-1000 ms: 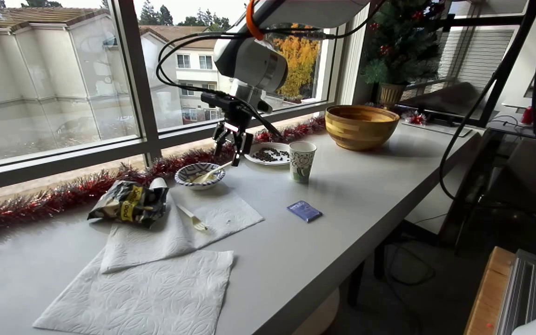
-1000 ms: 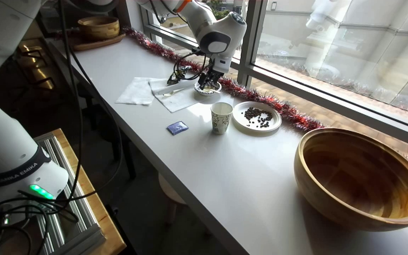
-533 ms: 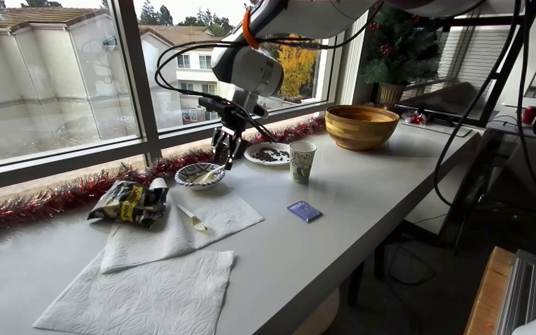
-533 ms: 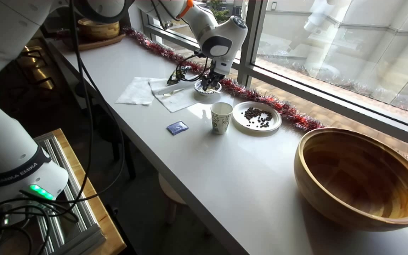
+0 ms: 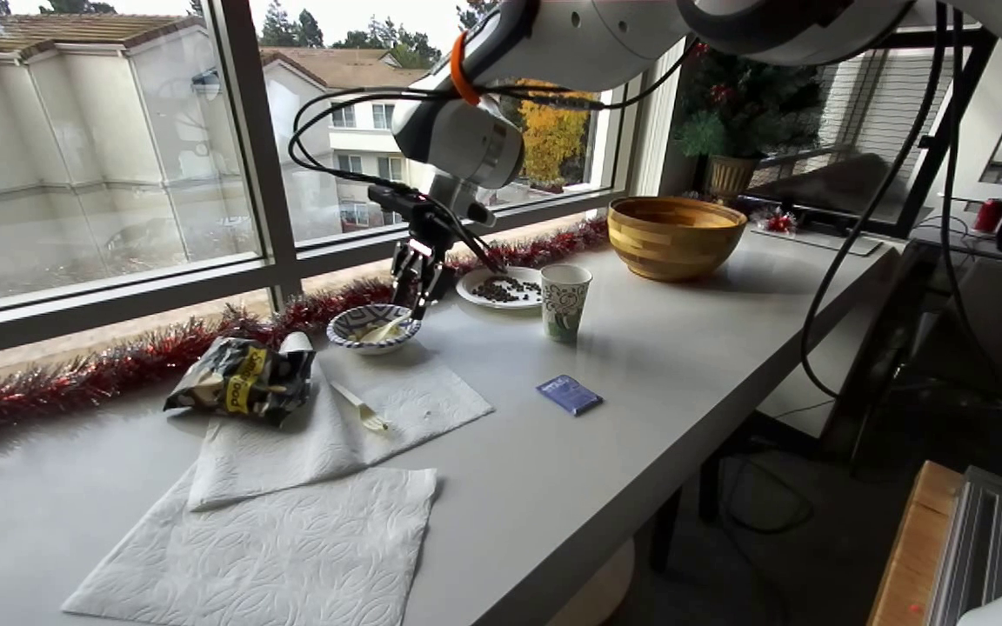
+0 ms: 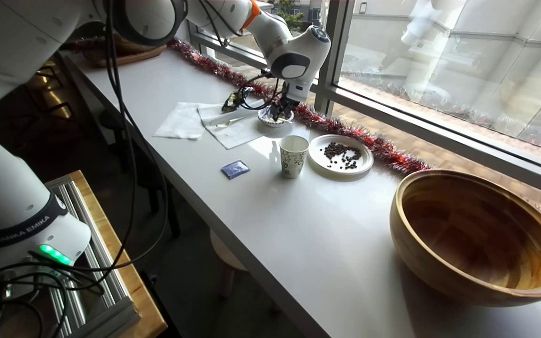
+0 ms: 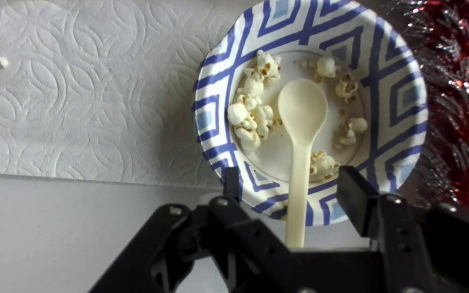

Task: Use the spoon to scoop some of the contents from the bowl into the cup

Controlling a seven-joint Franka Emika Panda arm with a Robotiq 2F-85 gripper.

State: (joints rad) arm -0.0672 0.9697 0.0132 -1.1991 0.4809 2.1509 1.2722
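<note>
The small white paper bowl with a blue pattern point(image 7: 397, 97) holds popcorn point(image 7: 255, 110). It also shows in both exterior views point(image 5: 379, 345) point(image 6: 275, 124). The pale cream spoon point(image 7: 298, 171) lies in the bowl, its handle leaning over the rim toward my gripper. My gripper point(image 7: 291, 191) is open, with one finger on each side of the handle, apart from it. The handle's end is hidden behind the gripper body. In an exterior view the gripper point(image 5: 411, 303) is low at the bowl's edge. The whitish-green patterned cup point(image 5: 565, 304) stands upright on the table; it also shows here point(image 6: 294, 157).
A white plate with dark beans point(image 6: 367, 164) is beside the cup. A large wooden bowl point(image 5: 678, 243) stands beyond. A blue packet point(image 5: 570, 395), a snack bag point(image 5: 242, 382), paper towels point(image 5: 275, 548) and a fork point(image 5: 366, 413) lie around. Red-silver tinsel point(image 5: 118, 378) runs along the window.
My gripper has moved down and toward the bowl, its fingers coming around the spoon's handle. The bowl, spoon and cup have not visibly moved.
</note>
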